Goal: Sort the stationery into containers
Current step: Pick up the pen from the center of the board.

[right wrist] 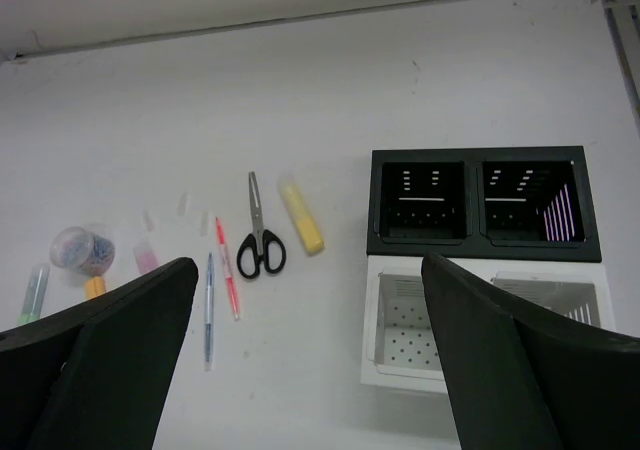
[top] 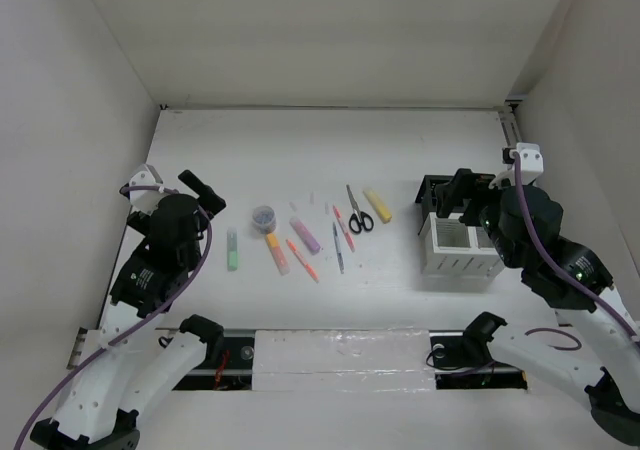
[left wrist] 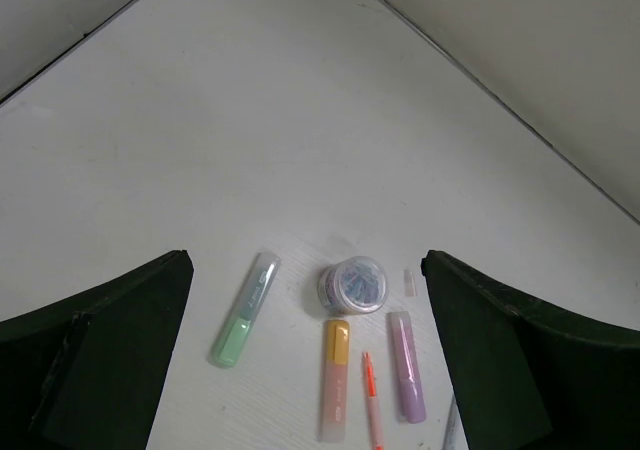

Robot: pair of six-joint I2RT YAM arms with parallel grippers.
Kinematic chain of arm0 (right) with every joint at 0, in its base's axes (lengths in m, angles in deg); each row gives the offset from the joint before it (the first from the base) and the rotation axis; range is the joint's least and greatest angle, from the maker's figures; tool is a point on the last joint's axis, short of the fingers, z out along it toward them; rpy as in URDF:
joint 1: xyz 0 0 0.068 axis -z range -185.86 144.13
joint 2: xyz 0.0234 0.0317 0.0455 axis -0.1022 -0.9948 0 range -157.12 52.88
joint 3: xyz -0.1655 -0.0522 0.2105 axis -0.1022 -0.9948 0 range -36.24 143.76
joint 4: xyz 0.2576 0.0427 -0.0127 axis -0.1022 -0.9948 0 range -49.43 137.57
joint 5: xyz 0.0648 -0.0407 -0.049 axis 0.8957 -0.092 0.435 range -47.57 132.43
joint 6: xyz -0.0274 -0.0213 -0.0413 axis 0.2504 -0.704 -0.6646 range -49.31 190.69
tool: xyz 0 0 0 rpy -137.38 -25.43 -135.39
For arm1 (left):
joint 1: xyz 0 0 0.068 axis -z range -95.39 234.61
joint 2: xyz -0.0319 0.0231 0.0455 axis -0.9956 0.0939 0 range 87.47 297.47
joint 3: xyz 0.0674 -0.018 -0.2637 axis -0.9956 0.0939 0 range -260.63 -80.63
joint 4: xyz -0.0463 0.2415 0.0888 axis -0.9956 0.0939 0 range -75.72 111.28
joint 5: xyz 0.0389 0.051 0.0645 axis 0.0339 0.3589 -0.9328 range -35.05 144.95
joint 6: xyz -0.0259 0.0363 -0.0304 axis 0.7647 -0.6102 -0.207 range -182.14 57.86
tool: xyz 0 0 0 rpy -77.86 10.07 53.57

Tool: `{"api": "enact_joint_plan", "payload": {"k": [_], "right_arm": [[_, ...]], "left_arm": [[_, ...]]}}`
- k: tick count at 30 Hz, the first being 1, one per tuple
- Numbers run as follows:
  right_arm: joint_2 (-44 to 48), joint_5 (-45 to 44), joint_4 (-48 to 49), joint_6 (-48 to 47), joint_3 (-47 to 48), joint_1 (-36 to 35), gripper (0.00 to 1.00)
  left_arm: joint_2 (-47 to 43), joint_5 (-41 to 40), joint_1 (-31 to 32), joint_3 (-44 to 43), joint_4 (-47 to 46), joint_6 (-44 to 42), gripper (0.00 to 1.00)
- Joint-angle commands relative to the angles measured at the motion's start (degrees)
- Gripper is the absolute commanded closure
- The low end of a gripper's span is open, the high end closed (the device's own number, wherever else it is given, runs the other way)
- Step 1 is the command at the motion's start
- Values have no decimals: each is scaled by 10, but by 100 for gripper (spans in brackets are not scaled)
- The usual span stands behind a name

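Observation:
The stationery lies in a loose row mid-table: green marker (top: 232,249), clear tub (top: 264,217), orange marker (top: 277,253), purple marker (top: 305,236), blue pen (top: 338,247), red pen (top: 343,227), black-handled scissors (top: 357,212), yellow marker (top: 377,206). The organizer has black compartments (top: 437,192) behind a white slatted part (top: 458,248). My left gripper (top: 207,192) is open and empty, left of the green marker (left wrist: 245,310) and tub (left wrist: 353,285). My right gripper (top: 455,192) is open and empty above the organizer (right wrist: 418,202), right of the scissors (right wrist: 258,235).
White walls enclose the table on the left, back and right. A second thin red pen (top: 302,260) lies beside the orange marker. A small clear cap (left wrist: 408,281) lies by the tub. The white compartments (right wrist: 415,320) show perforated floors.

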Motion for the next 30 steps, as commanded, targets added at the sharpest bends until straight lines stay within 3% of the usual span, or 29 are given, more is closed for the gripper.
{"api": "enact_joint_plan", "payload": {"k": [1,14,19,22,26,29,30], "right_arm": [[1,-4,17,-5,8,2,0],[-12,107,60,-46,-2,2,0],[-115,179,82,-52,-11,2,0],[-166,260,149,-58,-44,2,0],[-258,293,177,-63,-44,-4,10],[-320,262,186,-58,-38,-19,25],[-333,249,198,-58,-38,-27,38]], "left_arm": [[-3,-2,-2,-5,-12,-7,0],[-8,-2,-2,-5,-12,-7,0],[3,3,-2,-5,-12,-7,0],[3,9,-2,-5,-6,-7,0],[3,20,-2,-5,-13,-12,0],[3,27,-2,-5,-19,-18,0],[3,28,-2,-5,-19,-18,0]]}}
